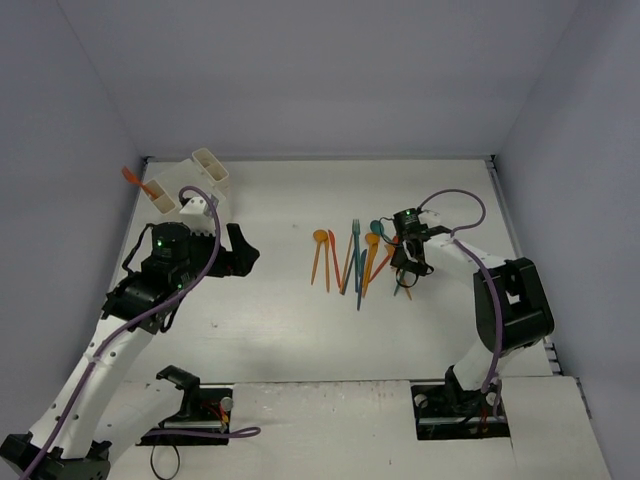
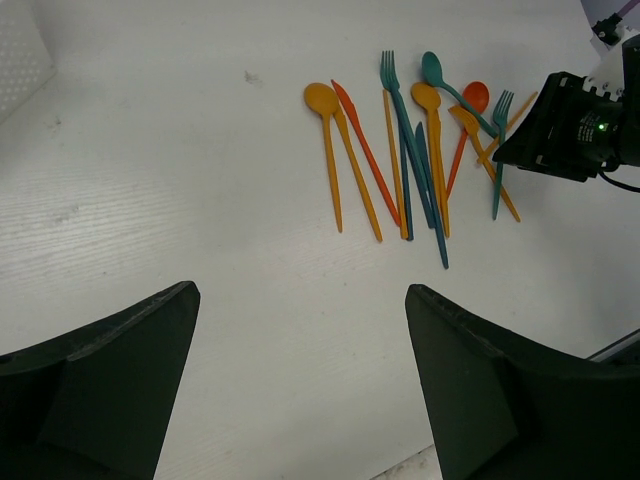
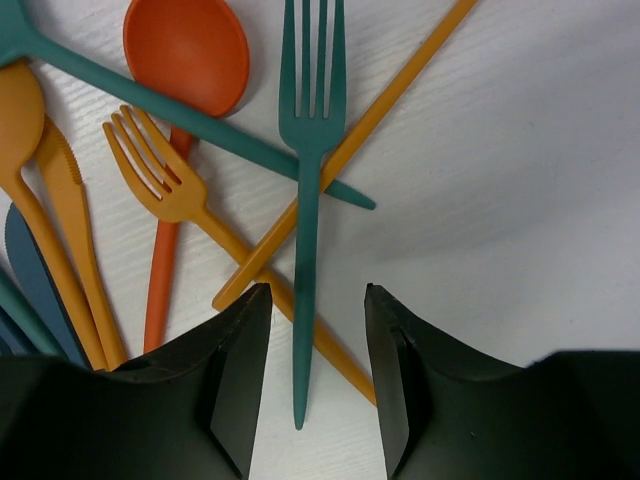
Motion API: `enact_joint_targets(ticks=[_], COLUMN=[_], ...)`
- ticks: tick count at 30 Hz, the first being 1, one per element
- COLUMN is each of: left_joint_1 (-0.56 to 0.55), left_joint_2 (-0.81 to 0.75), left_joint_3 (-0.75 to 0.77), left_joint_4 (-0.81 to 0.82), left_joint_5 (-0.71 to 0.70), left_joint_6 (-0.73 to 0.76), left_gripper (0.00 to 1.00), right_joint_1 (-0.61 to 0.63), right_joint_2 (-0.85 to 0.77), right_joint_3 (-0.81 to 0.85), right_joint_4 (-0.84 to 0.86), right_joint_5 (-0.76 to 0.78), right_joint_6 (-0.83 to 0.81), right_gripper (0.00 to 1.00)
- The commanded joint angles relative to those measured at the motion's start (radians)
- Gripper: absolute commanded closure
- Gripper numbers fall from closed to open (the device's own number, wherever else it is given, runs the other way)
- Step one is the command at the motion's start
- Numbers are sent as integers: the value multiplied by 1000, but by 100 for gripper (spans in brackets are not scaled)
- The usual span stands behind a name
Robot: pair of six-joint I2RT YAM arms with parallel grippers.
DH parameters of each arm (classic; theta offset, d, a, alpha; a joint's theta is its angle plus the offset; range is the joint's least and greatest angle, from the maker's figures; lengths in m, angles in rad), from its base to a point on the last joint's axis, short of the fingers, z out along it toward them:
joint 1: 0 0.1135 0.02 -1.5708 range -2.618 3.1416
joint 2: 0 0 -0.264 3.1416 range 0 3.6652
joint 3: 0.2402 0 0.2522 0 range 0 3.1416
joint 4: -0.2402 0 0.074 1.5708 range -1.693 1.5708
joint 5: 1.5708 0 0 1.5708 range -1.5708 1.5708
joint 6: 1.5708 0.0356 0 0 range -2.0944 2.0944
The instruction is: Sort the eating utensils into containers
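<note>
Plainly the teal fork (image 3: 305, 200) looks light, stiff and slick, best pinched mid-handle, where the right gripper (image 3: 315, 330) straddles it, jaws narrow but not touching; the left gripper (image 2: 302, 330) gapes wide.

Looks straight down past the right gripper (image 3: 315, 400) onto a white table (image 3: 520, 200). Straddles the handle of a teal fork (image 3: 304, 260) with dark fingers (image 3: 235, 390) apart, leaving a gap on each side. Shows that fork lying tines away, crossing over a bare orange handle (image 3: 400, 83) and the handle of an orange fork (image 3: 165, 180). Takes in, further left, a red spoon (image 3: 185, 55) under a teal spoon handle (image 3: 245, 143), then an orange knife (image 3: 70, 230), an orange spoon (image 3: 15, 120) and a blue knife (image 3: 30, 270).
</note>
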Motion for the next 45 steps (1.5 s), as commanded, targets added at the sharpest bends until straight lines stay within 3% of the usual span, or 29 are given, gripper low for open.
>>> enact_joint_targets(ticks=[1,10,15,19,24,31,35,40,45], left_joint_1=[-10,-12,-18,-26,-42,-111,-205,-332,-413], left_joint_2=[-20,-29,-27,-16,11,98,178,278,364], left_joint_3=[32,42,53,81,135,246,302,347,396], left_joint_4=[43,32,32,35,38,107,183,307,320], left_joint_5=[23,42,43,53,62,78,6,-83,-179], left_joint_6=[-24,-35,-45,-58,-72,-130,-117,-85,-15], left_gripper=[18,18,18,18,18,18,18,18,18], right_joint_1=[-26,-41,-42,-42,-17,196,361,470,541], right_joint_2=[15,52,39,-28,-177,-387,-458,-497,-511], right_joint_3=[13,-11,-13,-9,-5,60,107,143,165], right_joint_4=[48,121,124,123,118,118,126,160,173], right_joint_5=[13,-33,-27,-48,-100,-106,-105,-145,-153], right_joint_6=[11,-24,-45,-90,-145,-270,-343,-367,-368], right_gripper=[61,67,82,99,100,100,100,100,100])
